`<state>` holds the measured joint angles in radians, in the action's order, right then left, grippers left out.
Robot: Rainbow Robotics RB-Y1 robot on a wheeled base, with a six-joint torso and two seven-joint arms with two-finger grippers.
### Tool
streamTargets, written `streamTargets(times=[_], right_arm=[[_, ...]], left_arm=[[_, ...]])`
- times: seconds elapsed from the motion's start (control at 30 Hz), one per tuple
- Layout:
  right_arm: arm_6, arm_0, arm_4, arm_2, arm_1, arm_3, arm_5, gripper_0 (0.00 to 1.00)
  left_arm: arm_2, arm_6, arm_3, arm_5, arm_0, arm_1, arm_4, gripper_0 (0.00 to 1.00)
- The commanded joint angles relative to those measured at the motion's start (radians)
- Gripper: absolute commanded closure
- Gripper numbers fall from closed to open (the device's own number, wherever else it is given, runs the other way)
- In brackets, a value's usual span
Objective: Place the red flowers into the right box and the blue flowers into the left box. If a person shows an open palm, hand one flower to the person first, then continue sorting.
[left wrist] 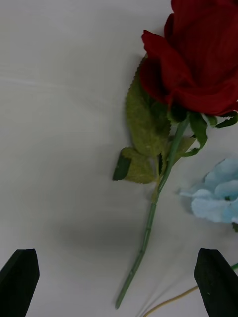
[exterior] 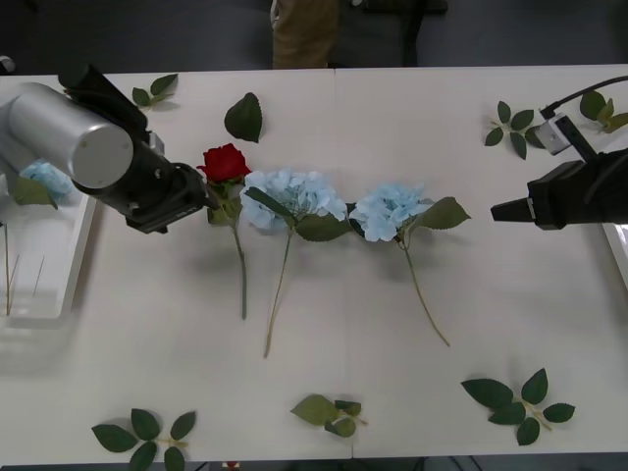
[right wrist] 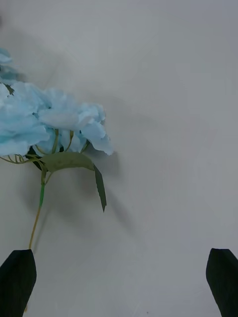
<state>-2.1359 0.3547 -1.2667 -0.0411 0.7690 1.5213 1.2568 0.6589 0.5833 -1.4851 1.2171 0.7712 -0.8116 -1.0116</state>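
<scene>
Front view: the left pincer [exterior: 201,196] hung over the white desk [exterior: 392,245] just beside the rose [exterior: 226,162], whose red head lay at the pincer's tip with its stem running toward the robot. Past the rose from that pincer lay two blue hydrangeas side by side, the nearer one [exterior: 292,194] touching the rose's leaves and the farther one [exterior: 392,209] next to it. Behind the left arm, the left box [exterior: 59,285] sat at the desk's edge holding one blue hydrangea [exterior: 44,180] at its far end. The right pincer [exterior: 505,209] hovered well apart from the farther hydrangea, pointing at it, with bare desk between them. Behind the right arm, a strip of the right box [exterior: 618,250] showed at the desk's edge. Loose leaf sprigs [exterior: 520,397] lay scattered round the desk's margins.

Right wrist view: the black fingers [right wrist: 19,282] stood wide apart, holding nothing. A hydrangea [right wrist: 44,124] lay ahead of one finger, its stem reaching back toward that finger.

Left wrist view: the fingers [left wrist: 215,280] stood wide apart and empty. The rose [left wrist: 193,69] lay ahead between them, its stem [left wrist: 148,233] pointing back into the gap, midway between the fingers. A hydrangea's edge [left wrist: 215,198] lay just beside the stem.
</scene>
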Motion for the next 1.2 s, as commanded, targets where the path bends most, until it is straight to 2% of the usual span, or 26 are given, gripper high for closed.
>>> streamTargets(times=[0.03,0.3,0.57,0.73,1.2], right_arm=[[0.002,-0.031,0.003,0.107,0.024,0.019,-0.066,0.00],[0.056,-0.066,0.013,0.326,0.024,0.068,-0.281,0.00],[0.229,-0.065,0.159,0.472,0.023,0.145,-0.401,0.00],[0.297,-0.062,0.245,0.486,-0.014,0.174,-0.404,0.00],[0.375,-0.054,0.569,0.494,-0.206,0.180,-0.376,0.00]], left_arm=[[0.099,-0.088,0.098,-0.090,0.120,0.078,0.038,0.09],[0.203,-0.091,0.229,-0.126,0.209,0.173,0.056,0.09],[0.274,-0.083,0.318,-0.126,0.258,0.227,0.082,0.09],[0.321,-0.083,0.319,-0.126,0.258,0.226,0.130,0.08],[0.381,-0.080,0.330,-0.125,0.241,0.226,0.171,0.09]])
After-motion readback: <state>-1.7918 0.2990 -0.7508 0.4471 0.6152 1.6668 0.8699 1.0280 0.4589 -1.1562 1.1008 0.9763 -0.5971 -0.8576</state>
